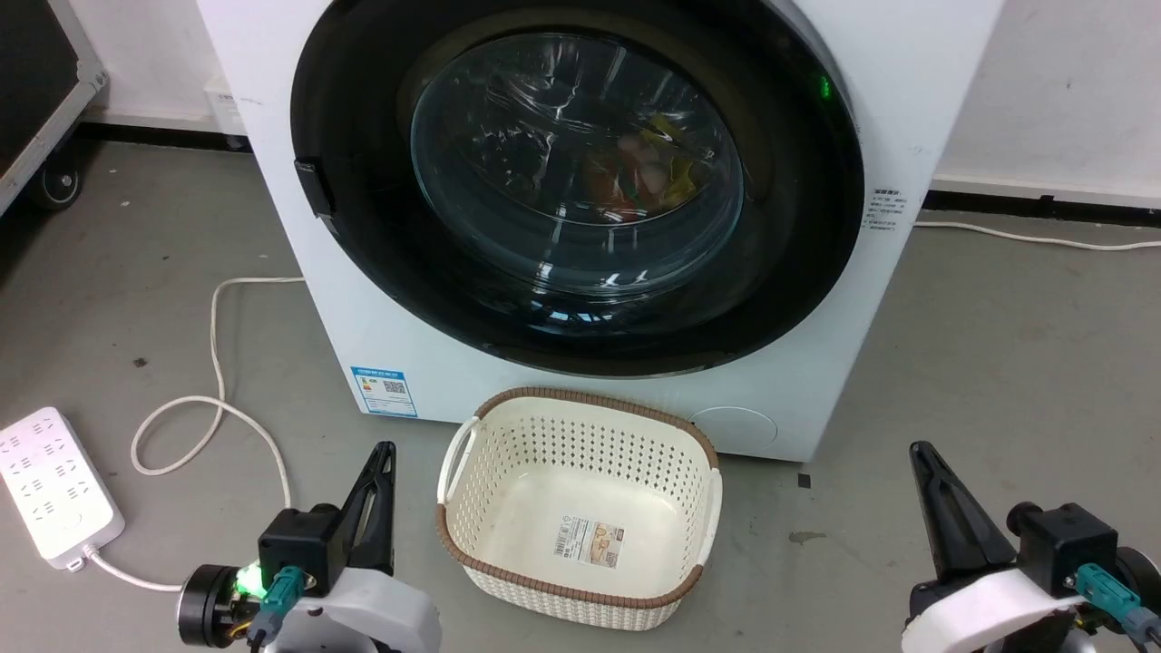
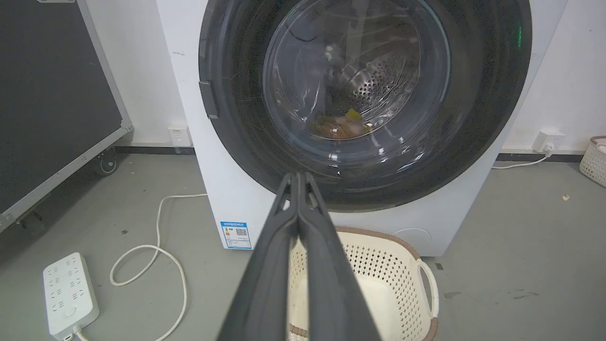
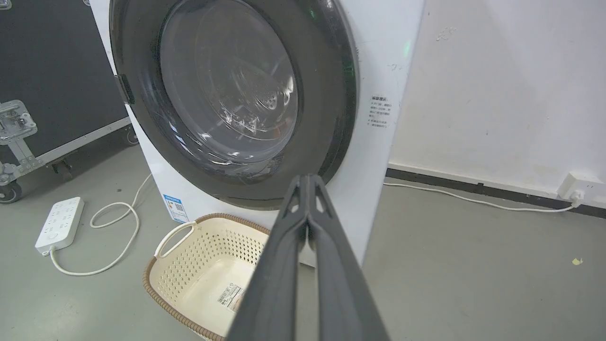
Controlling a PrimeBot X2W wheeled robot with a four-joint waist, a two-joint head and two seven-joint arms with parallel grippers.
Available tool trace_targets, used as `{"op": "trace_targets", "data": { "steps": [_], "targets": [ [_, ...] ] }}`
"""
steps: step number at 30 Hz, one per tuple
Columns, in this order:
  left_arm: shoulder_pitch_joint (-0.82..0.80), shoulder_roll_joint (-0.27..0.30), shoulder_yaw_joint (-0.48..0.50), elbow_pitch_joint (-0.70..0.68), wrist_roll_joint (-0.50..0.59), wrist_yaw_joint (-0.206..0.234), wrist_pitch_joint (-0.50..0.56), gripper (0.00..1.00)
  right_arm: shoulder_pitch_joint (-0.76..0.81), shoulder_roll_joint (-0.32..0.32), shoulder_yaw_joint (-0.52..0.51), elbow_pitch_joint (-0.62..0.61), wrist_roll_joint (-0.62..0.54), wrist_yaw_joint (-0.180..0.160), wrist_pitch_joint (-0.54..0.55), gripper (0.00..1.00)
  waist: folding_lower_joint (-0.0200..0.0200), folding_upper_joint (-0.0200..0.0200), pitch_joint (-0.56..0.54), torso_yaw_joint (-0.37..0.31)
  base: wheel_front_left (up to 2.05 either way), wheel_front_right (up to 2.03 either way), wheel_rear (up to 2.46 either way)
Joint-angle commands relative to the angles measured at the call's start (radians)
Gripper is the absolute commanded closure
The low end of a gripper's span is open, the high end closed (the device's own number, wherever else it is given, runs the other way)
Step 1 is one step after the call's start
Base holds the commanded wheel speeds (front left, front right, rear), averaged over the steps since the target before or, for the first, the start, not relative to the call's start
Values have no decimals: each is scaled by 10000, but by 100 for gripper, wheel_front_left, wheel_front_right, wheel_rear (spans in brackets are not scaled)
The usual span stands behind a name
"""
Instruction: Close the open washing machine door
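Two grippers: the left gripper (image 1: 387, 451) and the right gripper (image 1: 918, 449) are seen low in the head view, each with its fingers pointed toward the machine.
Left fingers: in the left wrist view they are pressed together along their length, with the tips touching. They are closed on themselves and empty.
Right fingers: in the right wrist view they are closed against each other in the same way, and nothing is gripped.
Task's thing: the washing machine door (image 1: 576, 172) is found ahead of both pairs of fingertips and higher than them, well apart from both. It is laid flat against the front of the washing machine (image 1: 363, 326), and in the right wrist view its black rim is seen flush with the white front.
Door glass: some coloured laundry (image 1: 644, 172) is seen through it, inside the steel drum.
Door tab: a small black tab (image 1: 313, 186) is placed on the rim, on the side of the left fingers.
Basket: a cream perforated basket (image 1: 580, 396) with a brown rim is set on the floor between the two pairs of fingers, nearer to the left ones and just in front of the machine.
Blue label (image 1: 384, 391): it is stuck low on the machine's front, straight ahead of the left fingertips.
Power strip (image 1: 54, 490): it is laid on the floor to the outer side of the left fingers, and a white cable (image 1: 218, 363) is curled between it and the machine.
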Motion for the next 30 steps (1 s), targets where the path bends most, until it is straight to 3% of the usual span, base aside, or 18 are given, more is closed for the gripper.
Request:
{"op": "trace_targets", "data": {
  "steps": [1, 30],
  "targets": [
    [174, 4, 46, -89, 98, 67, 62, 100, -2, 33, 30, -102, -111, -5, 69, 100, -1, 0, 2, 0, 0, 0, 0],
    [263, 5, 318, -516, 339, 273, 635, 100, -3, 46, 208, -303, -348, -6, 644, 100, -1, 0, 40, -4, 0, 0, 0]
  ]
}}
